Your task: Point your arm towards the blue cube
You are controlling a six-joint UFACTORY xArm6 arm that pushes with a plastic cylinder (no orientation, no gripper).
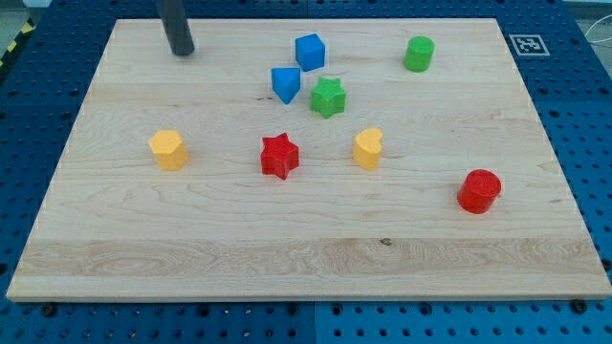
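No jaws exist here, only my tip [181, 52], well left of the blue cube [309, 52]; overshooting could knock it.

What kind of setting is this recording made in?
Probably a robotics lab bench: a light wooden board rests on a blue perforated metal table, a printed fiducial marker sits at the board's corner, and small coloured blocks, like the blue cube, lie scattered near my tip.
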